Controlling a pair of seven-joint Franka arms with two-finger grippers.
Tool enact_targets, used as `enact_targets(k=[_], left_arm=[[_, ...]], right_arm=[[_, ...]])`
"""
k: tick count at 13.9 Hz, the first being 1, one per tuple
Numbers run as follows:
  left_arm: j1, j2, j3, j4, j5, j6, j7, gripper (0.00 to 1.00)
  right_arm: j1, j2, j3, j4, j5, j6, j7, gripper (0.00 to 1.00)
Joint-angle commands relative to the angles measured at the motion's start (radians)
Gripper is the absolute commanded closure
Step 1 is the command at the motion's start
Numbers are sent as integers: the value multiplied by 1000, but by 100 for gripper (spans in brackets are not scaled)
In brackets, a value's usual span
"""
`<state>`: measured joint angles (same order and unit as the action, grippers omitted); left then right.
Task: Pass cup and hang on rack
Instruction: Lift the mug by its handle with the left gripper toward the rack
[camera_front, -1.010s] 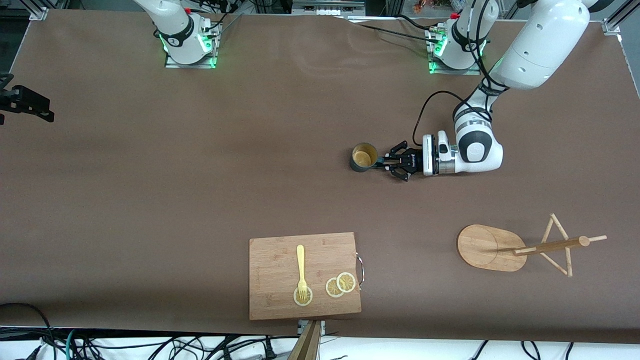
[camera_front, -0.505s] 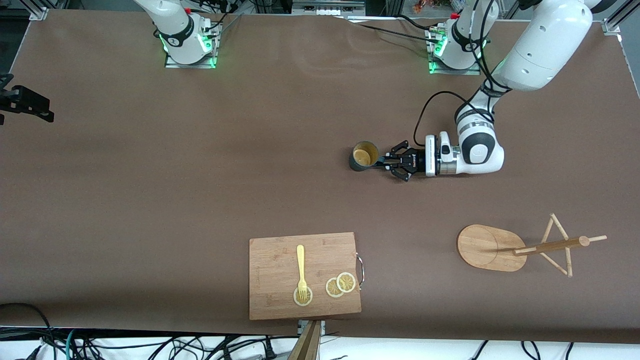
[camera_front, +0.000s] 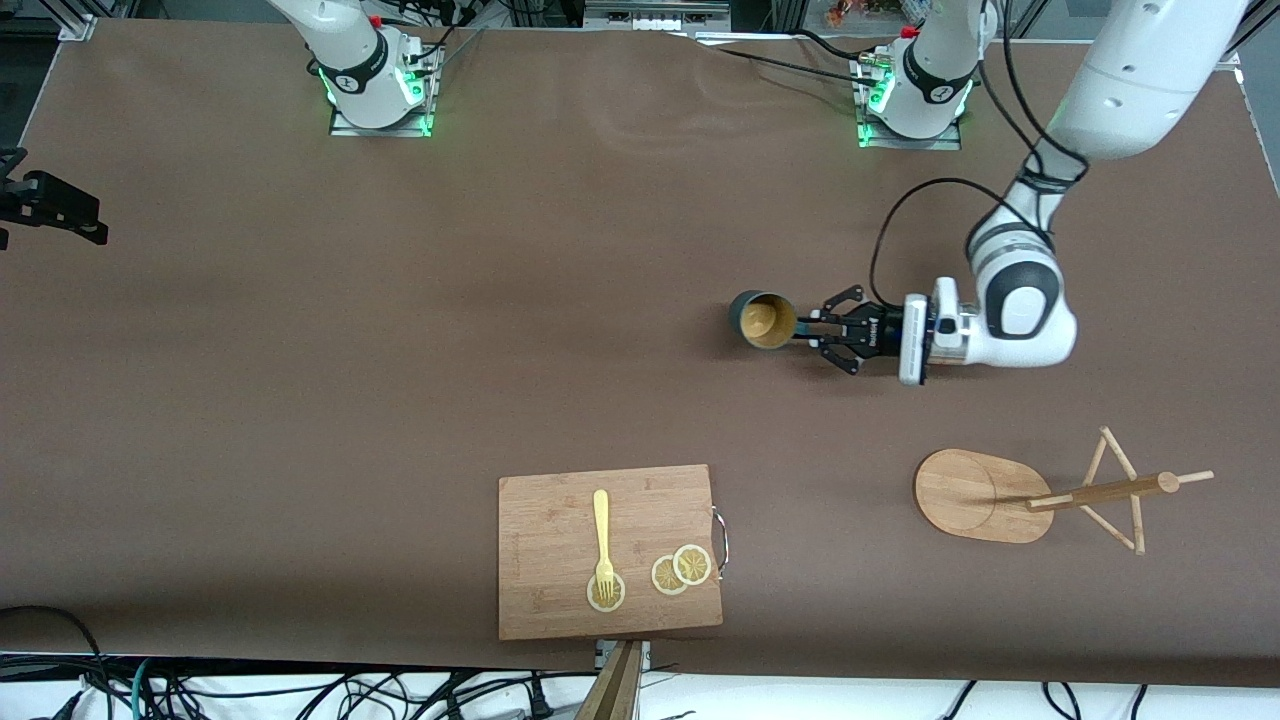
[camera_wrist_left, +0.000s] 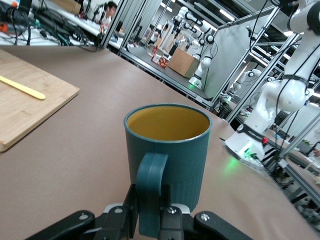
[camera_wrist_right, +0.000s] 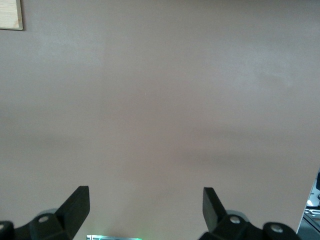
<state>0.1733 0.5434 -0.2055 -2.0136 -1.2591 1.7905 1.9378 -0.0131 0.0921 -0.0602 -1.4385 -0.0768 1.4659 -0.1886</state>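
Note:
The dark teal cup (camera_front: 762, 320) with its ochre inside hangs a little above the table's middle, tipped so its mouth faces the front camera. My left gripper (camera_front: 806, 327) is shut on the cup's handle (camera_wrist_left: 150, 192); in the left wrist view the cup (camera_wrist_left: 170, 145) fills the centre above the gripper (camera_wrist_left: 150, 220). The wooden rack (camera_front: 1095, 492) stands on its oval base (camera_front: 965, 495), nearer the front camera and toward the left arm's end. My right gripper (camera_wrist_right: 145, 200) is open and empty over bare table; its fingers show at the left edge of the front view.
A wooden cutting board (camera_front: 560, 590) with a yellow fork (camera_front: 602, 535) and lemon slices (camera_front: 680, 570) lies near the front edge. The board (camera_wrist_left: 20, 107) and fork (camera_wrist_left: 22, 87) also show in the left wrist view. Brown cloth covers the table.
My left gripper has lifted the cup off the table and carried it toward the left arm's end, tipping its mouth toward the front camera. The rack and board have not moved.

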Motion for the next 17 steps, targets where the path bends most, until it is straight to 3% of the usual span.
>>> enact_targets(k=[1, 5, 12, 17], left_arm=[[76, 1, -3, 85, 117, -113, -170, 100], [178, 18, -3, 166, 228, -219, -287, 100], [302, 32, -3, 210, 228, -335, -587, 100], [342, 70, -3, 318, 225, -385, -845, 100]], right_arm=[[-13, 1, 7, 9, 15, 1, -14, 0], [-13, 0, 7, 9, 14, 1, -14, 0], [-13, 0, 7, 9, 15, 1, -5, 0], [-13, 0, 7, 9, 15, 1, -3, 0]])
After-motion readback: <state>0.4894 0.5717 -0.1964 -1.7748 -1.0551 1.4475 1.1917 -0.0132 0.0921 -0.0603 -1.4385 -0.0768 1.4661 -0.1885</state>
